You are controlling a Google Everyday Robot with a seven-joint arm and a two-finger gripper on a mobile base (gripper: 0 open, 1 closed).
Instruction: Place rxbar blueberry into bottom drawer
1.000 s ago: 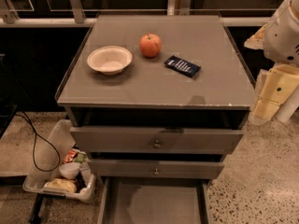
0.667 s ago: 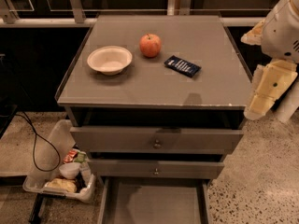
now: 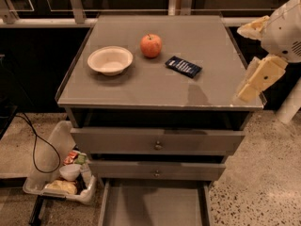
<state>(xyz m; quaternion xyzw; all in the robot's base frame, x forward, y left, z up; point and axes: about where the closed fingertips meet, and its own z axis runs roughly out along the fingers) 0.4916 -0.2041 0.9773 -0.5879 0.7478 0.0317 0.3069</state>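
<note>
The rxbar blueberry (image 3: pixel 183 66), a flat dark navy bar with white lettering, lies on the grey cabinet top (image 3: pixel 160 88), right of centre and just right of the red-orange apple (image 3: pixel 151 45). The bottom drawer (image 3: pixel 155 206) is pulled out at the bottom of the view, and its flat grey floor is bare. My gripper (image 3: pixel 243 63) hangs at the cabinet's right edge, to the right of the bar and apart from it. Its two cream fingers (image 3: pixel 261 77) are spread and hold nothing.
A white paper bowl (image 3: pixel 110 60) sits left of the apple. The two upper drawers with small knobs (image 3: pixel 157 145) are shut. A plastic bin of snacks (image 3: pixel 61 180) and a black cable lie on the floor at the left. A railing runs behind the cabinet.
My gripper has shifted slightly left, closer to the cabinet's right edge. The bar, apple, bowl and drawers have not moved.
</note>
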